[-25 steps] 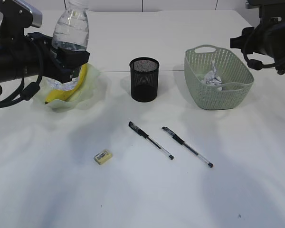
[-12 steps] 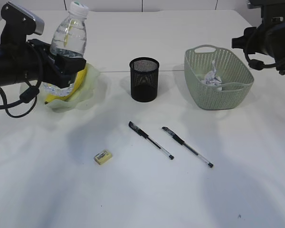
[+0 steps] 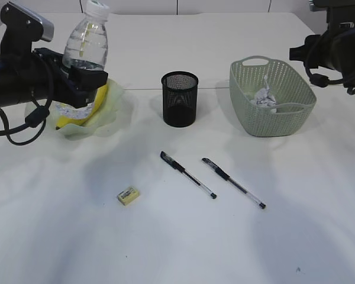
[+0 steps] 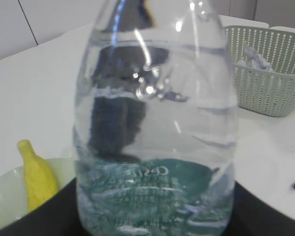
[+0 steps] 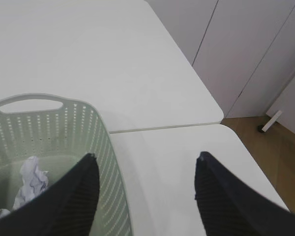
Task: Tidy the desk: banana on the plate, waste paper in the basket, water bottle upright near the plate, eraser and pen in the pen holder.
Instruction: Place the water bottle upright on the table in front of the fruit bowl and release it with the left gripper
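My left gripper (image 3: 81, 78) (image 4: 155, 209) is shut on the clear water bottle (image 3: 86, 47) (image 4: 155, 123), which is held nearly upright in the air over the pale green plate (image 3: 117, 111) (image 4: 5, 189). Its base shows below the fingers. The banana (image 3: 100, 100) (image 4: 37, 179) lies on the plate. Crumpled waste paper (image 3: 265, 97) (image 5: 32, 179) sits in the green basket (image 3: 266, 123) (image 5: 64, 128). Two pens (image 3: 187, 174) (image 3: 233, 183) and a yellow eraser (image 3: 128, 195) lie on the table in front of the black mesh pen holder (image 3: 180, 99). My right gripper (image 5: 145, 167) hangs open and empty above the basket's right rim.
The white table is made of two joined tops, with a seam running behind the pen holder. Its right edge drops off just past the basket, with wooden floor and white cabinet doors beyond. The right arm (image 3: 337, 50) hovers at the upper right.
The left arm has lowered the bottle a little, bringing its white cap into view, and then held almost still. The right arm has barely moved.
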Robot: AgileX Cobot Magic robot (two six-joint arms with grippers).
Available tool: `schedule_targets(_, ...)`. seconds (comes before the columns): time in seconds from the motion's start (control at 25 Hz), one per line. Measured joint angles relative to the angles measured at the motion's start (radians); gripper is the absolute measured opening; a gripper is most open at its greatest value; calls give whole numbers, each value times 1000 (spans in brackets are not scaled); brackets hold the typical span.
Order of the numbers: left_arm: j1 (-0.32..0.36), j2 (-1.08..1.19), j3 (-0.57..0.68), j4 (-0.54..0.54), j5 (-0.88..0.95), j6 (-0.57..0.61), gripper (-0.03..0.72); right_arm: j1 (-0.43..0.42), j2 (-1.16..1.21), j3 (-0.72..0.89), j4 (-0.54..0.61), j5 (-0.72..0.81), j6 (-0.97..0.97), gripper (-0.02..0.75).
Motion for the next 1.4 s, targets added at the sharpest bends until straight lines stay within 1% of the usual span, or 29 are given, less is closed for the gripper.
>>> schedule_targets(0.16,0,0,0,-19,-32,0,379,0,0,0,2,0,-4,462)
schedule_targets(0.4,1,0,0,-97,-88,-2,379,0,0,0,16,-2,-11,462)
schedule_targets(0.52,5,0,0,-98,-97,-2,379,0,0,0,20,-2,-24,462)
schedule_targets(0.6,11,0,5,-79,-117,-2,379,0,-1,0,22,-2,-27,462)
schedule_targets(0.76,70,0,81,-49,-307,-2,379,0,-1,0,41,-4,-41,461)
schedule_targets(0.84,122,0,126,-45,-399,-2,379,0,-1,0,50,-4,-48,462)
schedule_targets(1.0,202,0,187,-43,-441,-2,379,0,-1,0,55,-4,-50,461)
schedule_targets(1.08,223,0,201,0,-442,-2,379,0,-1,0,57,-4,-51,461)
schedule_targets(1.24,241,16,206,137,-452,1,379,0,-1,0,60,-4,-51,461)
schedule_targets(1.32,244,41,206,177,-455,5,379,0,-1,0,62,-6,-53,461)
schedule_targets(1.4,244,67,206,194,-456,9,379,0,-1,0,62,-6,-53,461)
